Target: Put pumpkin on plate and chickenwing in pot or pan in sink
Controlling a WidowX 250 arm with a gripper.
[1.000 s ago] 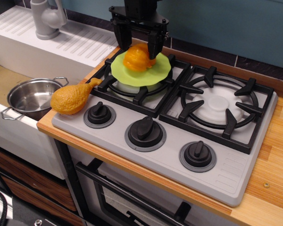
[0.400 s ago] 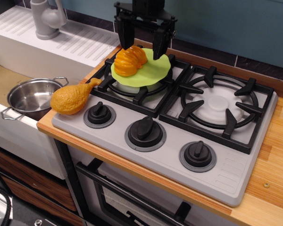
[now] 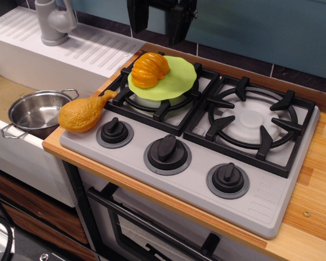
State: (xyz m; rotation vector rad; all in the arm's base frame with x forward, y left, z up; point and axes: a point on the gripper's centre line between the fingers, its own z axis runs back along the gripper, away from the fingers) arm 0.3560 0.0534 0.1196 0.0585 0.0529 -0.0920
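Observation:
The orange ribbed pumpkin (image 3: 148, 69) lies on the left part of the lime-green plate (image 3: 174, 78), which rests on the stove's back-left burner. My gripper (image 3: 158, 30) hangs above the plate, clear of the pumpkin, open and empty; its upper part is cut off by the top edge. The golden-brown chickenwing (image 3: 82, 113) lies on the stove's front-left corner, bone end pointing toward the burner. The shiny steel pot (image 3: 35, 112) sits empty in the sink (image 3: 2, 92) just left of the chickenwing.
The grey stove (image 3: 195, 157) has three black knobs along its front and a second bare burner at right. A grey faucet (image 3: 53, 20) stands on the white ridged drainboard (image 3: 81, 49). Wooden counter runs along the right.
My gripper let go of the pumpkin, which settled onto the left side of the plate, and then rose straight up away from it.

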